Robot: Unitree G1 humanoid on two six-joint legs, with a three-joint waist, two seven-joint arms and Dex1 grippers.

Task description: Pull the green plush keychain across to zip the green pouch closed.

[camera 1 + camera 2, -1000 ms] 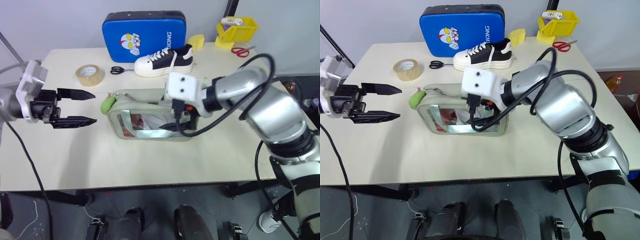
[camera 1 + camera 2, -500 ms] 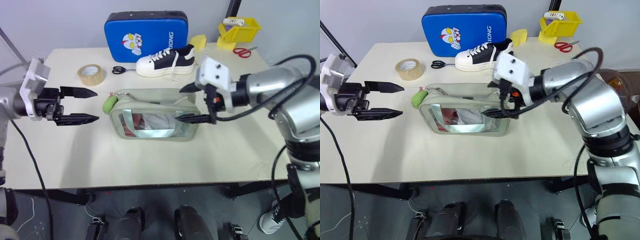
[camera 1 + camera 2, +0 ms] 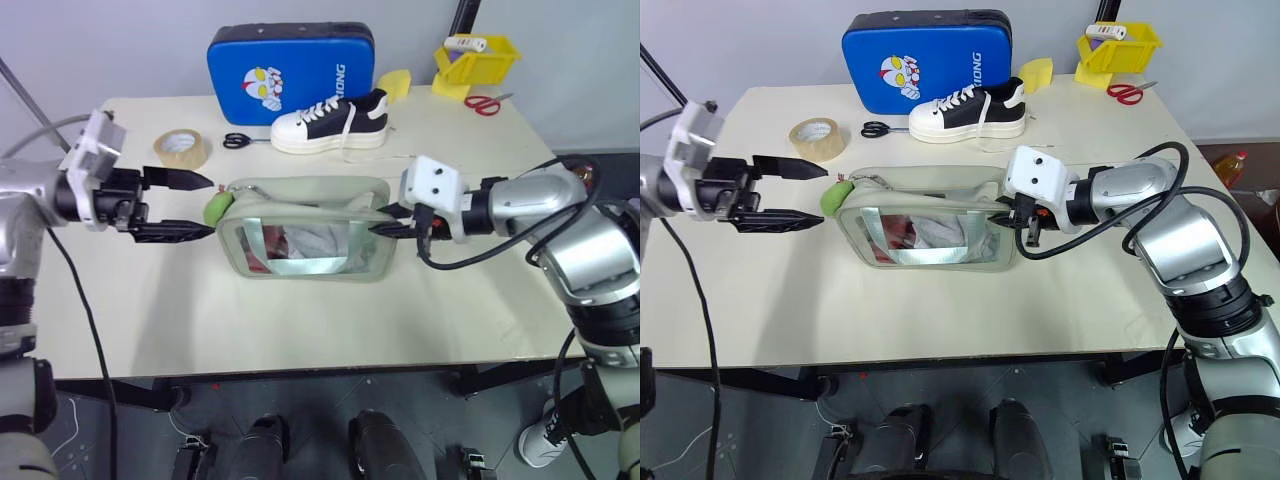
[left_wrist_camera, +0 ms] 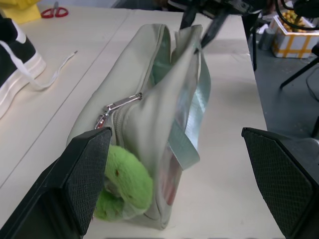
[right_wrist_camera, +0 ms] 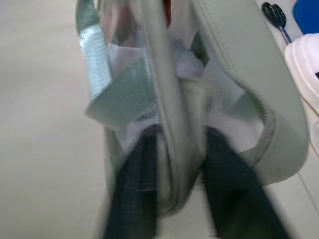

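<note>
Left wrist view showed the green pouch (image 4: 149, 124) unzipped, the green plush keychain (image 4: 122, 186) ungrasped between the left gripper's (image 3: 196, 205) spread fingers; the right gripper (image 3: 388, 220) pinched the pouch's far end.

Up against the back wall, the blue padded case (image 3: 291, 60) carries white lettering running up its side beside the cartoon face, and only the ending "ONG" reads clearly. Nothing else on the table bears print I can make out.

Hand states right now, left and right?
Left hand: open, beside the green plush keychain, holding nothing.
Right hand: closed on the green pouch end.
</note>
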